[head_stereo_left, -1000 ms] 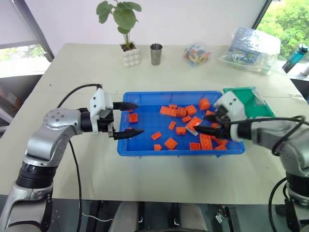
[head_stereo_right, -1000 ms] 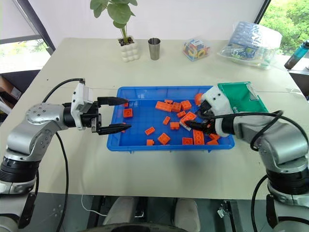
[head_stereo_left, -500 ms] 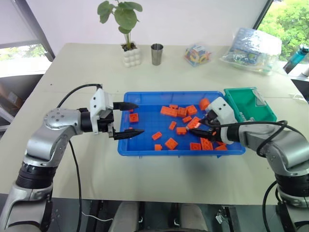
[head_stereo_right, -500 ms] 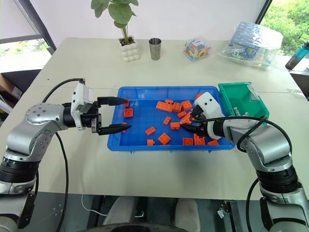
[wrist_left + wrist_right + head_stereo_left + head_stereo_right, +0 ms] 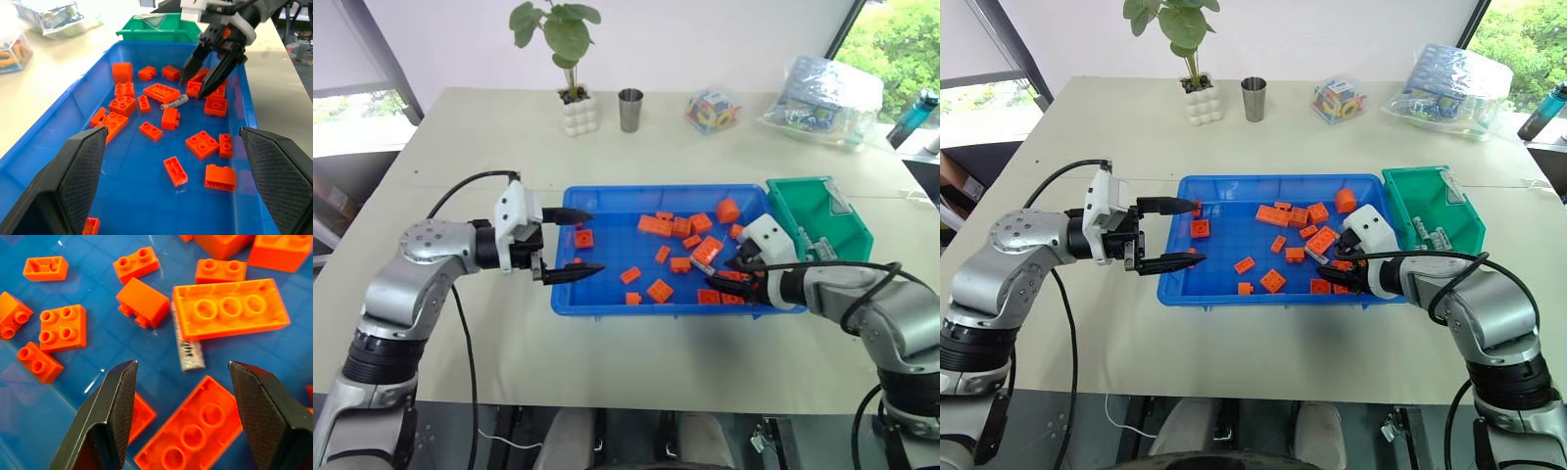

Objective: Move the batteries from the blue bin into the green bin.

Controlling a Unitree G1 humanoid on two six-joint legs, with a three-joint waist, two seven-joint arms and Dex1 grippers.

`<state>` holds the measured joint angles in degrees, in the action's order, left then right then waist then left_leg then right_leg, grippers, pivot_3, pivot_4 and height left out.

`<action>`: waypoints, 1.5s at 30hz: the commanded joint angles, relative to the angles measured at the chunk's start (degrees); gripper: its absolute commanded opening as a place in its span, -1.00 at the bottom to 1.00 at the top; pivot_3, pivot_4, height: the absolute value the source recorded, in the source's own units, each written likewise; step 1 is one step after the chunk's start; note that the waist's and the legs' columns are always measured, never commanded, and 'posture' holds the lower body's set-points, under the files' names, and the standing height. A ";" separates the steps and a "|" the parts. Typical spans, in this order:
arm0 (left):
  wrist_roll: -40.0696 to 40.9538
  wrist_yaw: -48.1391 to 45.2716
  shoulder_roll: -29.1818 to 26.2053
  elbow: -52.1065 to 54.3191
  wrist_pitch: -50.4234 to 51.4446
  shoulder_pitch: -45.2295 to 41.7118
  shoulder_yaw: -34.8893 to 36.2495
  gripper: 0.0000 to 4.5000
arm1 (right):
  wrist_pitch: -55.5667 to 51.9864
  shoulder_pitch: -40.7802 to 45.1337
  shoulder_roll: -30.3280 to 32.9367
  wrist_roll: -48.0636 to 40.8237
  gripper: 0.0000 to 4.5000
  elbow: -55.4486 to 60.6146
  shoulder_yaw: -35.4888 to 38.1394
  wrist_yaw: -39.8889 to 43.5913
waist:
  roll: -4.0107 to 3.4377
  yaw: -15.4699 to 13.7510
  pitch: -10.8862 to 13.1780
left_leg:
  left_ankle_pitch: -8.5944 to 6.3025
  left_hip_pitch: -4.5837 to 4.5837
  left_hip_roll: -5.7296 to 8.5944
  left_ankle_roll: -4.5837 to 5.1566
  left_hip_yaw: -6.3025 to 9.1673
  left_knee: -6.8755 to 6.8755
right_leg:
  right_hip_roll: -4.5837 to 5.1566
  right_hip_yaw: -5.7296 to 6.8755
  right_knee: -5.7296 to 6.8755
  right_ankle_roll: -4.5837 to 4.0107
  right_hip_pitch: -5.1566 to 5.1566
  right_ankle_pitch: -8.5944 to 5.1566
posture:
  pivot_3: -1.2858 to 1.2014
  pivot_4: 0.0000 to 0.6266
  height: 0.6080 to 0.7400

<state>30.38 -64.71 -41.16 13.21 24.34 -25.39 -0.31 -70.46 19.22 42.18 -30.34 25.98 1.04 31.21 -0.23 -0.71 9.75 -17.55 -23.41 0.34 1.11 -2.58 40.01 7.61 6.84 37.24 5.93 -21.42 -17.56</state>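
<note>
**Right gripper spread above one battery in the blue bin**

Head views: a large shallow bright-blue plastic bin [image 5: 607,302] sits mid-table, scattered with orange toy building bricks [image 5: 659,290], too many and too overlapped to count surely. Just beside its right end stands a small deep green plastic bin [image 5: 1459,211], with at least two silver-grey cylindrical batteries [image 5: 1427,235] lying on its floor. The left gripper [image 5: 576,242] hangs over the blue bin's left end, its two black fingers spread wide and empty. The right gripper [image 5: 1340,273] is low over the bin's right part, among bricks.

Left wrist view: the left gripper's fingers [image 5: 78,171] stand far apart, touching nothing. One battery [image 5: 174,102] lies on the blue floor, flat, its long axis slanting across the bin, one end just beside a long flat brick [image 5: 161,92]. The right gripper [image 5: 201,81] points down near it, parted, holding nothing.

Right wrist view: the right gripper's fingers [image 5: 115,406] are well apart and empty. The single battery [image 5: 186,347] lies flat between and beyond them, its far end tucked against an upturned eight-stud brick [image 5: 230,308].
</note>
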 commanded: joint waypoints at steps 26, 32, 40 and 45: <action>-1.39 -0.78 0.61 -0.99 -2.01 -1.85 -0.15 1.00 | -0.61 9.76 11.93 -2.78 -0.97 -5.43 16.65 4.48 | -0.01 -0.20 0.01 | 0.00 -0.01 0.04 0.01 0.05 -0.01 | 0.00 0.03 -0.02 0.00 0.02 0.00 | 0.03 -0.52 0.37; -1.76 -1.52 1.40 -2.23 -2.48 -3.13 -0.97 1.00 | 4.72 5.26 17.84 2.25 -0.97 -13.55 19.90 3.82 | 0.02 0.06 0.03 | -0.02 0.00 0.03 0.03 -0.01 -0.01 | 0.03 0.02 -0.02 0.00 0.03 0.00 | 0.03 -0.52 0.37; -1.90 -2.15 1.74 -2.73 -2.41 -3.53 -0.76 1.00 | 10.70 0.04 15.43 6.02 0.22 -14.28 20.50 0.60 | 0.00 0.05 0.03 | -0.01 0.02 -0.02 0.02 -0.08 0.00 | 0.01 0.02 -0.01 0.01 0.01 0.01 | 0.03 -0.52 0.37; -0.98 -2.43 0.77 -3.08 -1.21 -4.03 0.77 1.00 | 20.43 -5.32 21.47 5.59 0.22 -13.67 23.13 12.57 | -0.02 -0.25 0.04 | -0.01 0.01 0.02 0.02 -0.07 0.01 | -0.02 0.02 -0.01 0.02 0.03 0.01 | 0.03 -0.52 0.37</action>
<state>28.24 -66.95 -39.49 9.36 23.24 -28.15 -1.35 -54.54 15.18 60.77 -24.98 10.92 20.75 38.67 -0.25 -0.96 9.80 -17.55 -23.41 0.38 1.14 -2.61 40.02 7.60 6.86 37.22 5.95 -21.39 -17.56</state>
